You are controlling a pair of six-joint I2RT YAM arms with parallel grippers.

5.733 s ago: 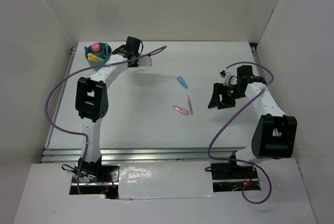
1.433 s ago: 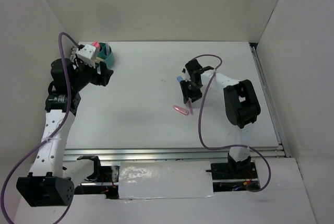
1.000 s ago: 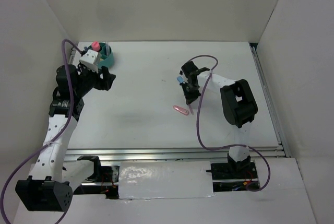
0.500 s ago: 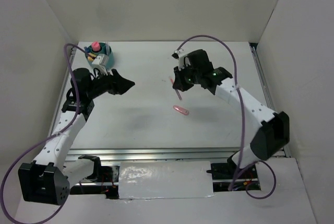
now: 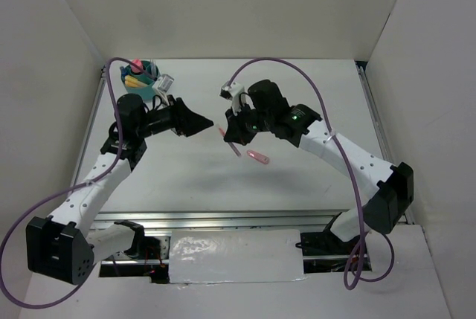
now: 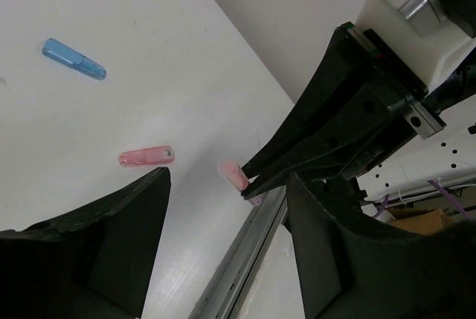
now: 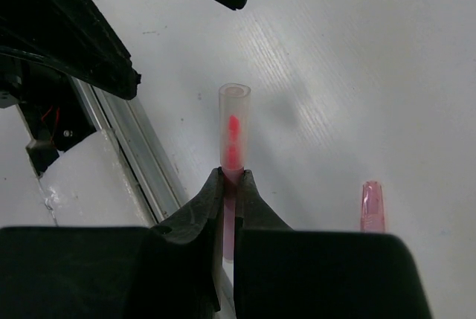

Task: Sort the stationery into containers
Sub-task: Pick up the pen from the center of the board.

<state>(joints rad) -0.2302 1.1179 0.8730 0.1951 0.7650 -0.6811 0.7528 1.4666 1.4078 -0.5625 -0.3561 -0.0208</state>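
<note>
Right fingers [image 7: 224, 188]: pinched tight on the pink pen [image 7: 233, 122], which now hangs above the bench [image 5: 312, 81] rather than lying on it.
Left fingers [image 5: 197, 120]: spread wide and holding nothing; they have swung away from the tub [image 5: 141, 74] and point at the pen.
Change: in the last second the right arm has lifted the pen and carried it left, to mid-bench, while the left arm came to meet it.
Meaning: this looks like a hand-over, since the tub sits at the far left corner, on the left arm's side.
Pen: just beyond the left fingertips, not yet between them.
Still on bench: pink clip [image 5: 257, 158] and blue piece [image 6: 73, 59], well apart from the tub.
Tub: already holds yellow and pink items.
</note>
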